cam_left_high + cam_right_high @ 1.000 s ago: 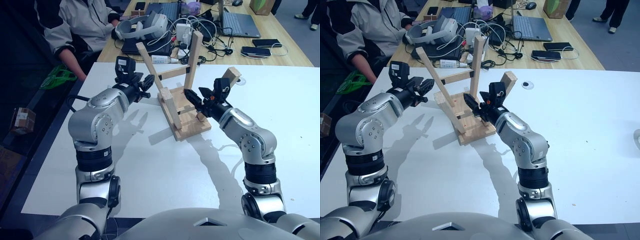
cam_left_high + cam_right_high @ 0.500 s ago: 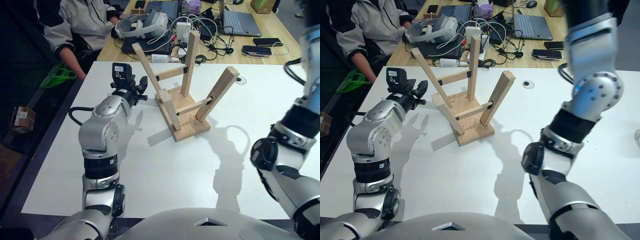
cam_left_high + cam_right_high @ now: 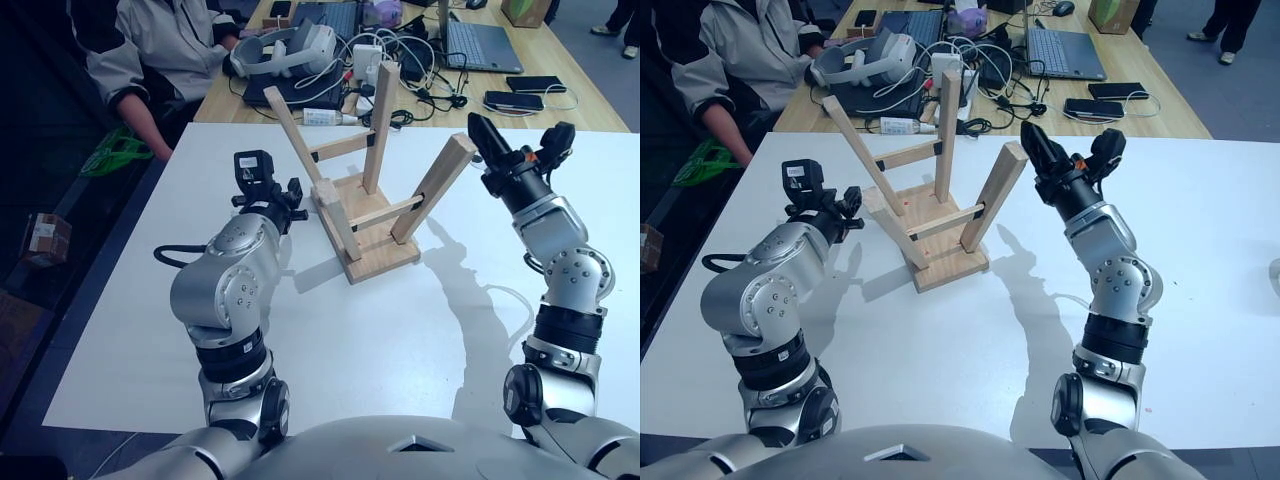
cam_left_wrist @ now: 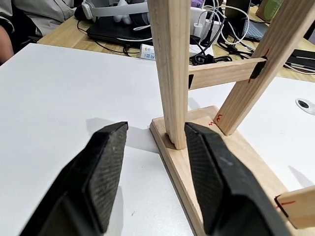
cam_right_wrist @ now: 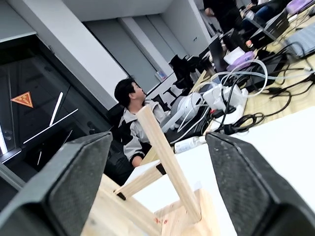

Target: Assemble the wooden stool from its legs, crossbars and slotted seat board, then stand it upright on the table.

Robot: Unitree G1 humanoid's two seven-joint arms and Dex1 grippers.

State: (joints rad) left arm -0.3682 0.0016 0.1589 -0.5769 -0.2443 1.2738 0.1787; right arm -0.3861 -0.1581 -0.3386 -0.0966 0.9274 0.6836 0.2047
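The wooden stool [image 3: 365,245] lies upside down on the white table [image 3: 330,350], seat board flat and legs pointing up, joined by crossbars [image 3: 335,148]. My left gripper [image 3: 290,193] is well above the table beside the seat board's left corner. It is open, and in the left wrist view [image 4: 152,172] the nearest leg [image 4: 170,69] stands just past one finger [image 4: 214,172], with nothing held. My right gripper [image 3: 515,145] hovers open next to the top of the right leg [image 3: 437,185]. In the right wrist view [image 5: 157,147] a leg [image 5: 170,164] rises between its fingers, farther off.
A wooden desk [image 3: 560,105] behind the table carries laptops, a headset [image 3: 285,50], cables and a phone [image 3: 510,100]. A seated person [image 3: 160,45] is at the back left. A small round disc [image 4: 303,103] lies on the table beyond the stool.
My right arm left its low place beside the seat board, swung high, and now hovers by the top of the right leg. My left gripper has come nearer the seat's corner.
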